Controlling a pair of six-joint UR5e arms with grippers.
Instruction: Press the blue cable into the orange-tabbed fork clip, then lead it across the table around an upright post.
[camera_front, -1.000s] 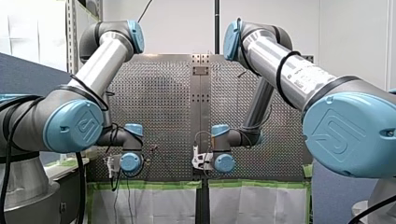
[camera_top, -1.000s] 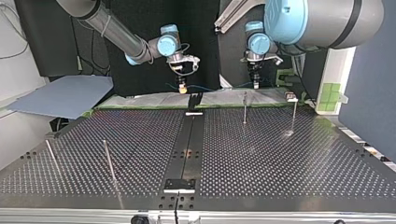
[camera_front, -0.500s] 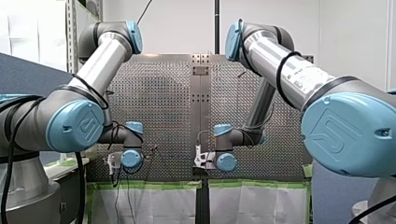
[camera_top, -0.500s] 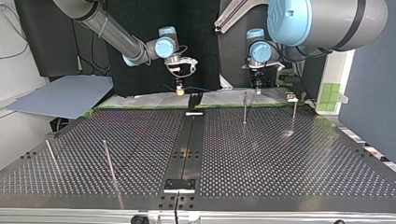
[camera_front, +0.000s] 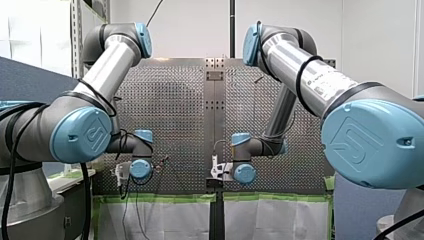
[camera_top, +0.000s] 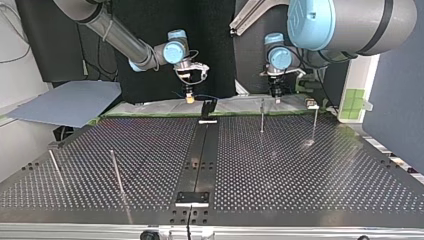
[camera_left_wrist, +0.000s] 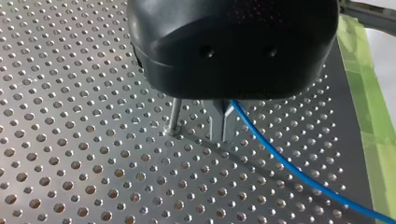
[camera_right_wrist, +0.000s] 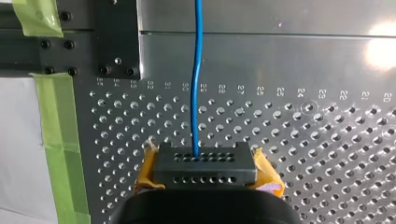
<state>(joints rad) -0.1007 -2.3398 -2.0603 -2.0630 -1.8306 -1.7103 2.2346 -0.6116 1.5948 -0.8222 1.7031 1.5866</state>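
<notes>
My left gripper (camera_left_wrist: 222, 135) has its 2 metal fingers pressed together on the blue cable (camera_left_wrist: 322, 190), pinching it just above the perforated table (camera_left_wrist: 70, 140). From the fingers the cable runs off in a gentle curve over the holes, toward a strip of green tape (camera_left_wrist: 369, 107) along the table's edge. A thin upright post (camera_left_wrist: 175, 116) stands just beside the fingers, on the side away from the cable. It does not touch them.

In the right wrist view, my right gripper (camera_right_wrist: 205, 170) shows 2 yellow pads (camera_right_wrist: 267, 176), 1 on each side of a black block (camera_right_wrist: 224, 161) with 2 rows of holes. The cable comes out of the middle of that block and runs straight ahead over the table, so this gripper is closed on the cable too.

In the top view both grippers hang in the upper middle of the picture, over the far edge of the table and well apart. My right gripper is left of centre and my left gripper is right of centre. A thin blue line of cable shows beside my right gripper, above the table. A dark strip (camera_top: 200, 150) runs down the middle of the table. 2 slanting rods (camera_top: 116, 172) stand at the lower left of that picture, far from both grippers.
</notes>
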